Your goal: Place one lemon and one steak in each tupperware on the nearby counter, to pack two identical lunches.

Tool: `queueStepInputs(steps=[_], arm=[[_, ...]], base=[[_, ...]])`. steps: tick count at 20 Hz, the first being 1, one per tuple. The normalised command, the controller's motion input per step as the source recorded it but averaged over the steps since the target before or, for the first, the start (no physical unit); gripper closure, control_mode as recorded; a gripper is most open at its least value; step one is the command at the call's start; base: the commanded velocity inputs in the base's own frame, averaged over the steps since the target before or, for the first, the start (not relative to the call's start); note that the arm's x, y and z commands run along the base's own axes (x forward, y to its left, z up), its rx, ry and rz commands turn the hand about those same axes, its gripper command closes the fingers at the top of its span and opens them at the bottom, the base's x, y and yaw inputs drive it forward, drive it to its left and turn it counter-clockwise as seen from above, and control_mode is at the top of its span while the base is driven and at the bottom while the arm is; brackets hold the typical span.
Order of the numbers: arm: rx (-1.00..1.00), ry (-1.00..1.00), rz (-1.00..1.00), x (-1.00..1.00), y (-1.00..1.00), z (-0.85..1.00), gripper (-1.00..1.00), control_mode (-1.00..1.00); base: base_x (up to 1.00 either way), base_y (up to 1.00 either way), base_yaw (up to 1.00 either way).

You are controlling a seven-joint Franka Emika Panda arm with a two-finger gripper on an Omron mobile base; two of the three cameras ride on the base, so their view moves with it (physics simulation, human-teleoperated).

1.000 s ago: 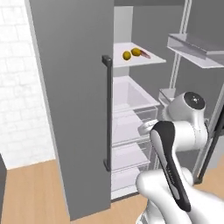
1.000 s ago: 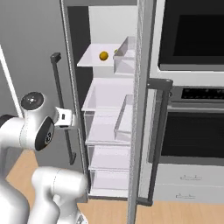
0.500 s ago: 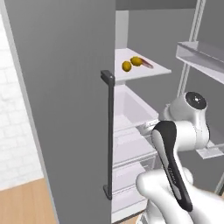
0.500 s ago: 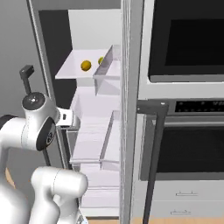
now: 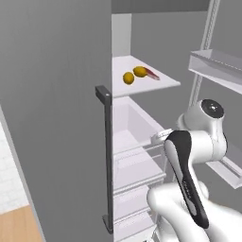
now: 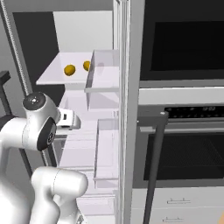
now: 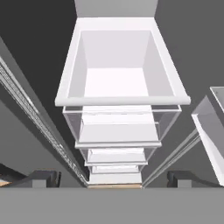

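Two lemons (image 5: 128, 78) (image 5: 140, 71) lie on the white upper shelf (image 5: 156, 85) of the open fridge, with a red-brown steak (image 5: 152, 73) just to the right of them. The right base view shows the same lemons (image 6: 69, 69) (image 6: 87, 65). My gripper (image 7: 111, 178) is open and holds nothing. It points down over a white fridge drawer (image 7: 70, 74), below the level of that shelf. Its hand (image 6: 70, 120) sits in front of the drawers. The tupperware and the counter are out of view.
The fridge's grey left door with its dark vertical handle (image 5: 107, 156) stands close on the left. Door bins (image 5: 218, 64) stick out on the right. A black wall oven (image 6: 183, 144) with a long handle (image 6: 154, 175) stands right of the fridge.
Both base views have shifted and the fridge looms larger, so the base has driven closer. The arm keeps the same pose and the gripper stays open.
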Motion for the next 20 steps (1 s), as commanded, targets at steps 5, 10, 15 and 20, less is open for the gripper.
queueStepInputs(steps=[5,10,15,20], arm=[[0.0,-0.17,-0.11,0.09,0.0,0.8,-1.0,-1.0],[0.0,-0.22,-0.18,0.0,0.0,1.0,-1.0,-1.0],[0.11,-0.07,-0.03,0.24,-0.01,1.0,-1.0,-1.0],[0.31,0.0,0.21,0.38,0.01,0.41,-1.0,-1.0]], base=[[0.13,0.0,-0.02],[0.0,0.0,0.0],[0.0,0.0,0.0],[0.0,0.0,0.0]])
